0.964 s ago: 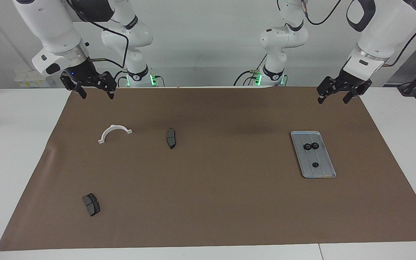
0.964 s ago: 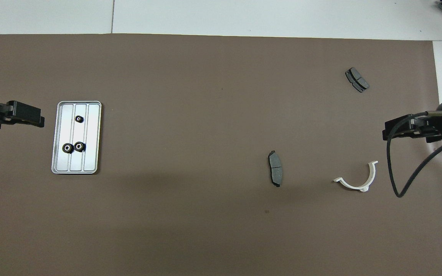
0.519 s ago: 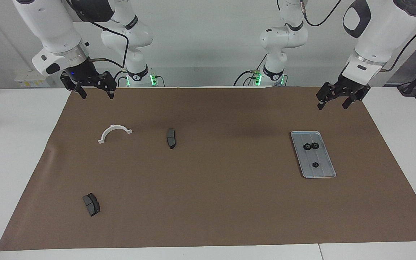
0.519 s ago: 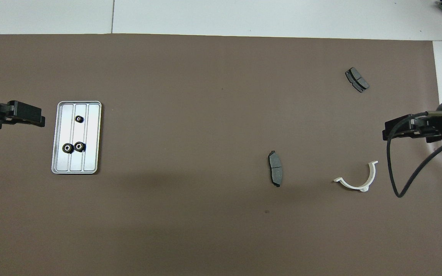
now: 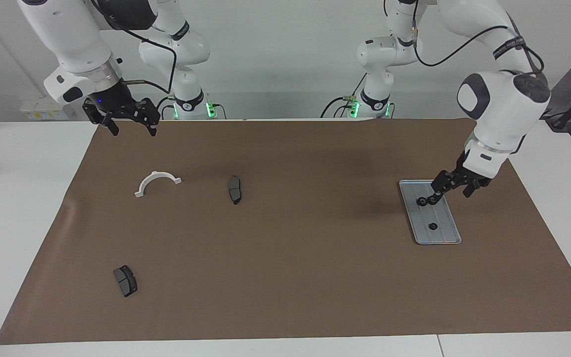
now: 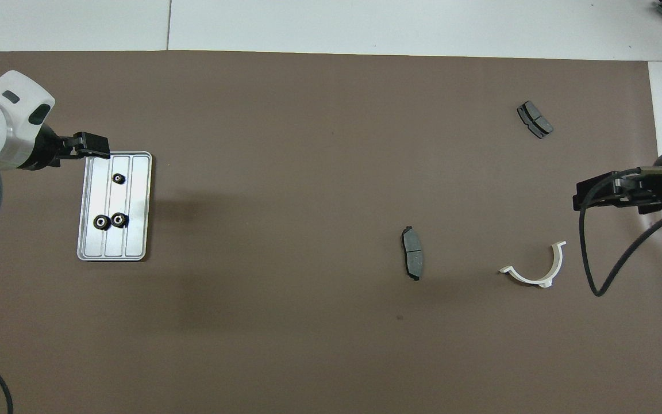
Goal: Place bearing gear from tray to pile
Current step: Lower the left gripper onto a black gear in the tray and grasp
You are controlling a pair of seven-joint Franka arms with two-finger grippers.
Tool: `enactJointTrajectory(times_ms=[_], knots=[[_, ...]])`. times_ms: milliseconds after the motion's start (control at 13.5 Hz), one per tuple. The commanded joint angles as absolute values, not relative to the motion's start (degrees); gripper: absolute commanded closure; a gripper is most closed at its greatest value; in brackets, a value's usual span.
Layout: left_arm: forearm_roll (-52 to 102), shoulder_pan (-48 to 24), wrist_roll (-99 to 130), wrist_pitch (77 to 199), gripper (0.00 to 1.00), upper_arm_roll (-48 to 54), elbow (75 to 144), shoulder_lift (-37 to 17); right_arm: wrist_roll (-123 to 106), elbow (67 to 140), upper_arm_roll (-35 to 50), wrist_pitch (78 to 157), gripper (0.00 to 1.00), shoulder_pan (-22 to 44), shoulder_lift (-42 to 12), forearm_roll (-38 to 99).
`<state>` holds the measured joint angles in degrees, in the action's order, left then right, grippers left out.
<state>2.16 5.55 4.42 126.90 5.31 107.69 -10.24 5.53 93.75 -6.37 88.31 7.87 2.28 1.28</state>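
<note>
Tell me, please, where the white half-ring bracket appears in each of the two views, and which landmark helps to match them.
Facing view: the white half-ring bracket lies on the brown mat, upper left of the picture.
Overhead view: the same bracket lies at lower right of the picture.
Shared landmark: the dark brake pad beside it, toward the tray's end of the table.

The tray holds three gears: two touch each other, the third lies apart with bare tray around it. The left gripper hangs open at the tray's edge. Between the tray and the nearest brake pad, the brown mat lies bare.
</note>
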Motion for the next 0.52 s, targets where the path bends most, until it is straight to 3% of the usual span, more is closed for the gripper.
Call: enactJointTrajectory(times_ms=[0, 445], knots=[[0.36, 7.56, 5.10, 135.70, 0.00, 5.63, 114.17, -11.75, 4.13, 95.19, -6.06, 88.59, 0.00, 7.29, 3.60, 1.67], [-3.60, 6.50, 6.15, 140.18, 0.01, 5.54, 113.20, -18.19, 4.13, 95.19, -6.06, 88.59, 0.00, 7.29, 3.60, 1.67]])
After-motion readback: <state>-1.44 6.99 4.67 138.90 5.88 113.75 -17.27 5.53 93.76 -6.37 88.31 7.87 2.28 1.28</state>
